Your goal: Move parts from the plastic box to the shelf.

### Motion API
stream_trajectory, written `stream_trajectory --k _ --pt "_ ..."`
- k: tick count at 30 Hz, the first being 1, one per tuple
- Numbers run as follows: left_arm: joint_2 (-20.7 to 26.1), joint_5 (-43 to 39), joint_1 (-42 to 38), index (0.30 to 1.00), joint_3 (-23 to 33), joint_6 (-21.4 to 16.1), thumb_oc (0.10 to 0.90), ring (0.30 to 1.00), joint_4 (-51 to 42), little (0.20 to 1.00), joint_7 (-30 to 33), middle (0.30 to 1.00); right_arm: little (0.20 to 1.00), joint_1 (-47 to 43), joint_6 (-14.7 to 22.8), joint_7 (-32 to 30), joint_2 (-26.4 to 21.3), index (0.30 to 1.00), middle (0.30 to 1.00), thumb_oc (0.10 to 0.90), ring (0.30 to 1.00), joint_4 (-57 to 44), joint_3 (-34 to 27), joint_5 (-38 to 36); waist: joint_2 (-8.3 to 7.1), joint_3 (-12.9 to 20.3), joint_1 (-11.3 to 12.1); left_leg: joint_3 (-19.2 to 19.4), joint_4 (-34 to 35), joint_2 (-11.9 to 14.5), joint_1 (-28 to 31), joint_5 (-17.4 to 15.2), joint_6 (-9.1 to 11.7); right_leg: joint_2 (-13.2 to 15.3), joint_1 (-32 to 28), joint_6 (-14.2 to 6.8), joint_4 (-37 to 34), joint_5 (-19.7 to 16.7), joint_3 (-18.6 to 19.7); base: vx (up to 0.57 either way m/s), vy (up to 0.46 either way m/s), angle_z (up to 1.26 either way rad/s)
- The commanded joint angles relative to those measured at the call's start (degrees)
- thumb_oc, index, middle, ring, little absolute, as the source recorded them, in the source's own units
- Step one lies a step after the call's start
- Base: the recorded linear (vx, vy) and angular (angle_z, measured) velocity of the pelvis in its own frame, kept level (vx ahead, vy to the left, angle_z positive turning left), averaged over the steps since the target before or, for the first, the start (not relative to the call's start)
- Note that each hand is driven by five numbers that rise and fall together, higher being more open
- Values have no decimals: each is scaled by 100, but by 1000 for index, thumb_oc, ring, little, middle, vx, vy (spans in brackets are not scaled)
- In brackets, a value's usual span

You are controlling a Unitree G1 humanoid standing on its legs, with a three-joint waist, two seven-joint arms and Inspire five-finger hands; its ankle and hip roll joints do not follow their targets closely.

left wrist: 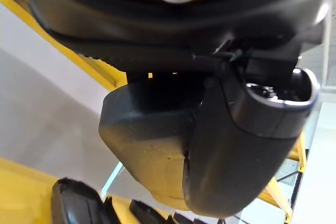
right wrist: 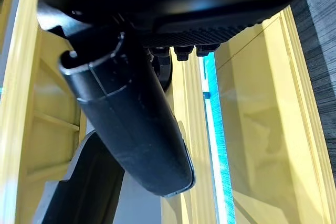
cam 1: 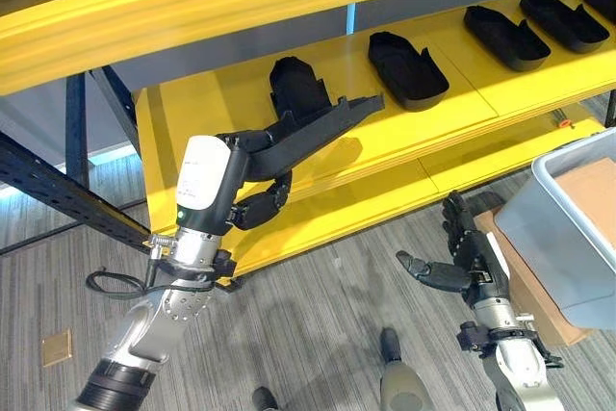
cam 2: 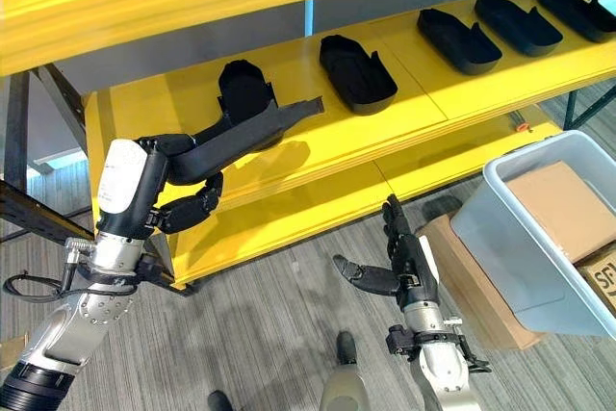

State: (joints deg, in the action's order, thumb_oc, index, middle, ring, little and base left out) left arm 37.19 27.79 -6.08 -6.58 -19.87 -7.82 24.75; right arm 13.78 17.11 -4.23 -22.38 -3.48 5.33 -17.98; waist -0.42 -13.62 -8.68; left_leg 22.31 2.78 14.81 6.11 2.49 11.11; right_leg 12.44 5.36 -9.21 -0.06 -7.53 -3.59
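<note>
Grey floor is nearest to us, and our right hand [cam 2: 409, 262] hangs low over it with fingers straight and spread, holding nothing. Beside it sits the plastic box [cam 2: 539, 238] with cardboard inside. Farther out, our left hand [cam 1: 252, 185] has its fingers curled round one end of a long black part [cam 1: 322, 122], holding it up over the front of the yellow shelf [cam 1: 241, 113]. The part looks hard, stiff and light. We think a hold near its thick end works best. More black parts [cam 1: 407, 68] lie in a row farther back on the shelf.
</note>
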Motion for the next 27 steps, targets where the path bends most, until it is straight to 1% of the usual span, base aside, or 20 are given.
stream_trajectory --k 1,2,3,5,9,13,14,15,16,17,20,21,23,26,27 --pt "192 -66 -508 300 568 -227 400 300 -646 300 779 300 1000 -36 507 2 -163 1000 1000 900 1000 -586 -483 188 -287 802 39 -189 -624 192 -551 131 -220 718 -520 -462 468 13 -97 36 10 2" --pt "207 -56 -517 300 604 -208 400 300 -672 300 807 300 1000 -27 500 4 -158 1000 1000 900 1000 -582 -496 180 -311 814 50 -223 -661 199 -570 116 -223 723 -546 -466 477 13 -122 78 23 2" --pt "248 41 -541 300 720 -106 400 300 -635 300 913 300 1000 -24 481 4 -161 1000 1000 900 1000 -570 -521 175 -360 870 100 -252 -670 193 -576 104 -228 726 -627 -488 474 -30 -192 78 14 7" --pt "293 145 -570 300 859 22 400 300 -478 300 1060 300 1000 5 456 13 -186 1000 1000 900 1000 -557 -533 206 -402 929 158 -284 -636 187 -558 124 -239 725 -699 -494 485 -58 -258 69 24 16" --pt "301 222 -607 300 920 130 400 300 -293 300 1163 300 1000 -5 426 18 -189 1000 1000 900 1000 -531 -516 236 -434 954 176 -310 -577 167 -536 142 -247 737 -754 -496 478 -84 -322 26 12 13" --pt "266 324 -736 300 1010 437 400 300 316 300 1425 300 1000 29 357 71 -214 1000 1000 900 1000 -460 -433 254 -472 1019 197 -326 -484 151 -508 191 -237 727 -804 -510 454 -121 -395 39 6 7" --pt "268 328 -748 300 1001 437 400 300 330 300 1436 300 1000 27 356 71 -214 1000 1000 900 1000 -458 -433 254 -471 1018 195 -328 -479 151 -508 194 -236 726 -805 -509 452 -121 -399 34 -4 6" --pt "222 389 -834 300 1005 572 400 300 541 300 1556 300 1000 53 329 114 -245 1000 1000 900 1000 -469 -412 264 -486 1043 188 -335 -430 150 -491 228 -232 714 -824 -510 438 -140 -411 26 -3 8" --pt "220 391 -841 300 998 574 400 300 550 300 1563 300 1000 56 326 115 -247 1000 1000 900 1000 -472 -415 262 -484 1045 188 -336 -424 149 -491 232 -232 714 -825 -510 437 -140 -413 50 -3 11" --pt "164 423 -975 300 939 717 400 300 815 300 1622 300 1000 72 307 151 -262 1000 1000 900 1000 -463 -383 231 -486 1078 162 -323 -388 154 -476 260 -220 705 -829 -507 437 -139 -421 37 -1 10" --pt "52 300 -1290 300 784 869 400 300 1243 300 1719 300 1000 80 284 191 -296 1000 1000 900 1000 -469 -314 223 -475 1102 113 -307 -341 154 -458 296 -209 685 -832 -497 417 -130 -427 16 -1 2" --pt "54 297 -1314 300 768 867 400 300 1266 300 1730 300 1000 78 285 192 -294 1000 1000 900 1000 -467 -320 221 -474 1100 116 -310 -338 155 -460 298 -208 683 -831 -496 416 -129 -431 0 0 0" --pt "-67 167 -1659 300 621 992 400 300 1655 300 1844 300 1000 123 258 244 -352 1000 1000 900 1000 -481 -245 207 -453 1119 34 -293 -307 179 -462 331 -187 665 -818 -491 402 -84 -438 19 -7 8" --pt "-258 -88 -2033 300 426 1069 400 300 2082 300 2002 300 1000 179 246 302 -413 1000 1000 900 1000 -532 -188 164 -425 1122 -33 -278 -272 214 -471 379 -164 632 -793 -480 396 -24 -442 7 -11 6" --pt "-258 -88 -2038 300 422 1067 400 300 2087 300 2004 300 1000 179 246 302 -412 1000 1000 900 1000 -532 -191 163 -425 1122 -31 -278 -272 215 -472 379 -164 631 -792 -479 397 -24 -443 0 0 0"
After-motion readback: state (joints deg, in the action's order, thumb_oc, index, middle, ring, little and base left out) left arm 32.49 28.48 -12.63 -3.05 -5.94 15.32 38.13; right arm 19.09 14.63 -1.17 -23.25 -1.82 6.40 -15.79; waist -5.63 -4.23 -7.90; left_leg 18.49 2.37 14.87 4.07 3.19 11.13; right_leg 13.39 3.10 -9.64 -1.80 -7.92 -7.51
